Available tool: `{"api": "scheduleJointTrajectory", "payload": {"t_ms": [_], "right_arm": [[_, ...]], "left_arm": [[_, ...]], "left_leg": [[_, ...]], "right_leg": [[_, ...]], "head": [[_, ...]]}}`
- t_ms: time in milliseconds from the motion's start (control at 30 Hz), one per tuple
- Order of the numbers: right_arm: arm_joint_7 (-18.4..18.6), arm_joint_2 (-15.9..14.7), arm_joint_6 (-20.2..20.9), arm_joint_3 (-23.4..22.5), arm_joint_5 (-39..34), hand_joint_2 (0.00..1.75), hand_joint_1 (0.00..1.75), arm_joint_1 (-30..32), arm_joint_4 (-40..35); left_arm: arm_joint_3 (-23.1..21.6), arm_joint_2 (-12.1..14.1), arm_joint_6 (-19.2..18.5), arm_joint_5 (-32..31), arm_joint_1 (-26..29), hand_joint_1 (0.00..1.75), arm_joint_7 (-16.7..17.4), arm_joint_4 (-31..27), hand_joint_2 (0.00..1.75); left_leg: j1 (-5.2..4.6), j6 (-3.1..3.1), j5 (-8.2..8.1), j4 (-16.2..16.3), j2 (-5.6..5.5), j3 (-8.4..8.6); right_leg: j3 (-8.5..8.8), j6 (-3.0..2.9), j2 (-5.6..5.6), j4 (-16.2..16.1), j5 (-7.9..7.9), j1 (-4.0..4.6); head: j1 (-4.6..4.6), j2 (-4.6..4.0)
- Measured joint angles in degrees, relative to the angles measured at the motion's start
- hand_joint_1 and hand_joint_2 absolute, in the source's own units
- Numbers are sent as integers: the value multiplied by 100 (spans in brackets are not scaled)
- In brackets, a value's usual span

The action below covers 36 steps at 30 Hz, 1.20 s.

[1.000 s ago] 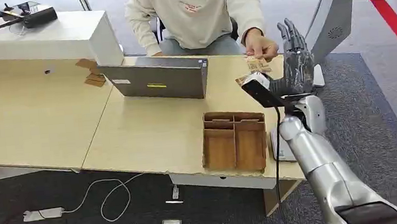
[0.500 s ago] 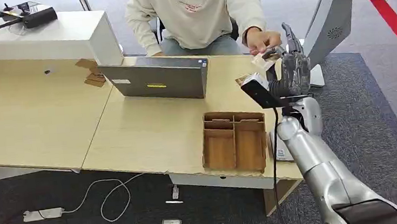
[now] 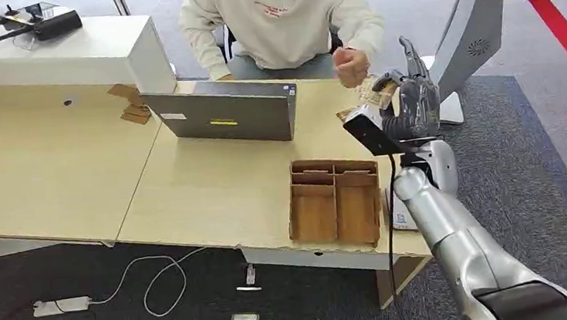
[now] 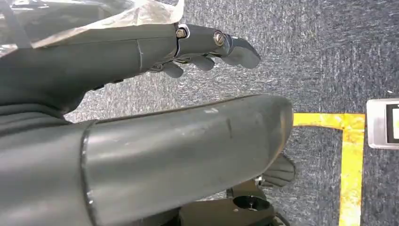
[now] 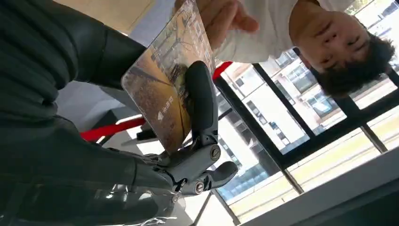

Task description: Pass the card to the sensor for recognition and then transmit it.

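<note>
The card (image 5: 167, 84) looked glossy, a printed laminate catching light at upper centre. The right hand (image 5: 94, 141) holding it was matt dark plastic with small metal screws. The table (image 3: 57, 172) showed pale smooth wood laminate; the tray (image 3: 336, 200) at lower centre-right looked like raw brown cardboard. The carpet (image 4: 306, 56) was rough grey pile.

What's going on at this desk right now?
The robot's right hand is raised over the far right corner of the desk and holds a card between thumb and fingers. A person in a cream sweatshirt sits across from it, with a hand close to the card but not gripping it. An open laptop and a cardboard tray sit on the desk. The left hand hangs over the carpet, holding nothing.
</note>
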Motion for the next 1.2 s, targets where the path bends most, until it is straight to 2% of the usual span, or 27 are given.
{"api": "scheduleJointTrajectory", "payload": {"t_ms": [300,567,867,1200], "right_arm": [[72,-129,85,-4,-411,175,175,-59,94],[184,-658,247,-116,-885,175,175,125,164],[288,-1197,644,-201,-905,175,175,446,155],[422,-1392,793,-199,-743,175,175,727,92]], "left_arm": [[4,-2,35,210,21,0,-55,0,0],[4,-4,70,483,98,0,-96,-2,0],[4,-13,16,496,74,0,192,7,0],[4,-48,-17,562,12,0,267,11,0]], "left_leg": [[0,0,0,2,0,1],[-1,1,0,4,-1,0],[-2,1,-1,3,0,1],[-1,1,-1,3,1,0]], "right_leg": [[-2,0,0,-2,0,0],[-4,1,0,-6,0,-3],[-4,0,1,-5,1,-2],[-3,0,1,-4,1,-1]], "head": [[-2,0],[0,0],[-2,0],[0,0]]}}
